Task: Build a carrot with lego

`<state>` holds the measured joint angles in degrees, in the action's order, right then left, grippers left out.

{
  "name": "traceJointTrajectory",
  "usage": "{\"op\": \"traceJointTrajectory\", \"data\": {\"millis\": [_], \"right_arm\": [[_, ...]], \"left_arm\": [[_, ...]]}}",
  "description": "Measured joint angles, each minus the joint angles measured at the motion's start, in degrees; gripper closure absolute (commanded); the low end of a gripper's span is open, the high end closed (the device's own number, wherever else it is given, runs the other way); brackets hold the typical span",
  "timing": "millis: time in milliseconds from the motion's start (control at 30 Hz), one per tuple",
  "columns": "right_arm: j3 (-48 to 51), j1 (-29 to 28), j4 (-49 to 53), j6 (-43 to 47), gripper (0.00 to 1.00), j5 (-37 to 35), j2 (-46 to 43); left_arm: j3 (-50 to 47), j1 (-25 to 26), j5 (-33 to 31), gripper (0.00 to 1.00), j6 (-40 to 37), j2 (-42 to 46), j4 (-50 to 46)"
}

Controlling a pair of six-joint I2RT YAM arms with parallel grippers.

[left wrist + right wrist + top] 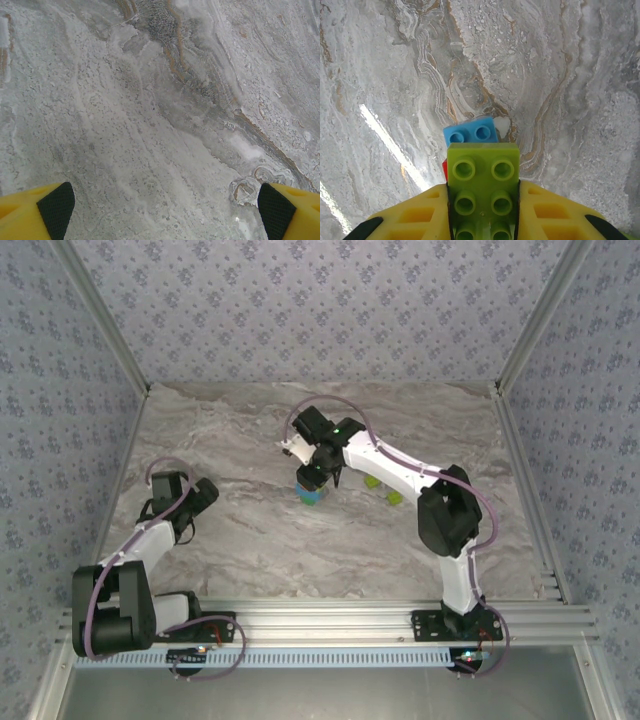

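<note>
Open room: a wide bare run of surface (250, 550) between the two arms and more along the far side. Walls (300, 310) close in far, left and right, and a metal rail (330, 612) runs along the near edge.
Surface: grey marble look with brown veins, bare under the left hand (203, 497).
Left side: the left hand sits near left, fingers (55, 207) spread wide, gripping nothing.
Right side: the right hand (482, 212) is mid-surface, clamped on the carrot (482, 175).
Carrot look: studded yellow-green brick on top, light blue poking out beyond, a red sliver at its left. Can't tell if it touches the surface.
Loose lego: two yellow-green bricks (372, 482) just right of the right hand, apart from each other.
</note>
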<state>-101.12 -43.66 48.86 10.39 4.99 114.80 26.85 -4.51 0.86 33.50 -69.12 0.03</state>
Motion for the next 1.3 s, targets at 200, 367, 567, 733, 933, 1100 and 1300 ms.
{"op": "traceJointTrajectory", "data": {"millis": [200,367,567,733,933,1100,1300], "right_arm": [[-2.19,0.0,0.83,3.1,0.69,0.63,1.42],[-2.99,-0.13,1.66,5.27,0.69,1.31,2.1],[-3.3,-0.15,2.8,8.2,0.69,1.64,2.29],[-3.96,-0.15,4.15,10.91,0.69,1.95,2.64],[-5.09,-0.15,5.18,12.59,0.69,2.08,3.5],[-5.57,-0.15,5.14,12.66,0.69,2.38,3.96],[-6.08,-0.13,4.31,12.59,0.69,3.43,4.5]], "left_arm": [[0.0,0.0,0.0,0.03,-0.02,0.0,0.0],[0.0,0.0,0.0,0.03,-0.02,0.0,0.0],[0.0,0.0,0.0,0.03,0.0,-0.07,0.0],[0.0,0.0,0.0,0.03,0.0,-0.39,0.0],[0.0,0.0,0.0,0.03,0.0,-0.42,0.0],[0.0,0.0,0.0,0.03,0.0,-0.42,0.0],[0.0,0.0,0.0,0.03,0.0,-0.42,0.0]]}}
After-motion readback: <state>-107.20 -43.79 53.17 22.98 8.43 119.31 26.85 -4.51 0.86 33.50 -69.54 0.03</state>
